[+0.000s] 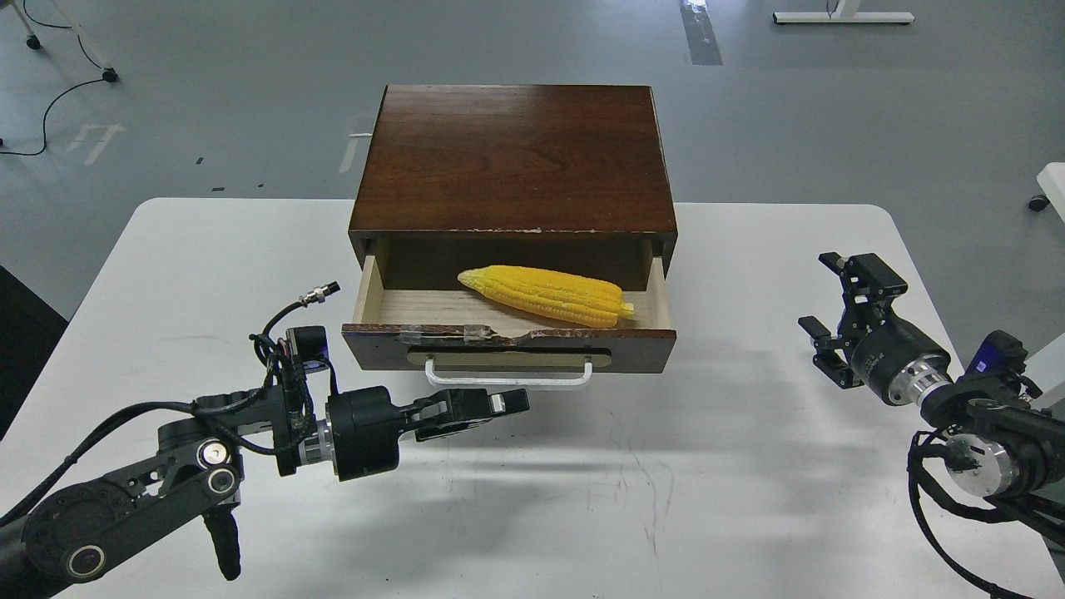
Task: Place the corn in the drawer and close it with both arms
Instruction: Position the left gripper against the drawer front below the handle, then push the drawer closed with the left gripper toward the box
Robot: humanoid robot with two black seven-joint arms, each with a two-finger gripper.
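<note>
Nearest me, both grippers, left (507,405) closed and right (832,304) open, flank the open drawer (509,345); corn (545,295) lies crosswise, tip left.

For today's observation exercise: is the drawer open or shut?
Open. The drawer is pulled out from the cabinet, showing its pale interior with the corn lying inside.

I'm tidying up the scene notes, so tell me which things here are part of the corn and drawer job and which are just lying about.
Part of the job:
corn, lying in the open drawer
left gripper, in front of the drawer's handle
right gripper, open, off to the right

Just lying about:
cable on the floor
table, only carrying the cabinet
</note>
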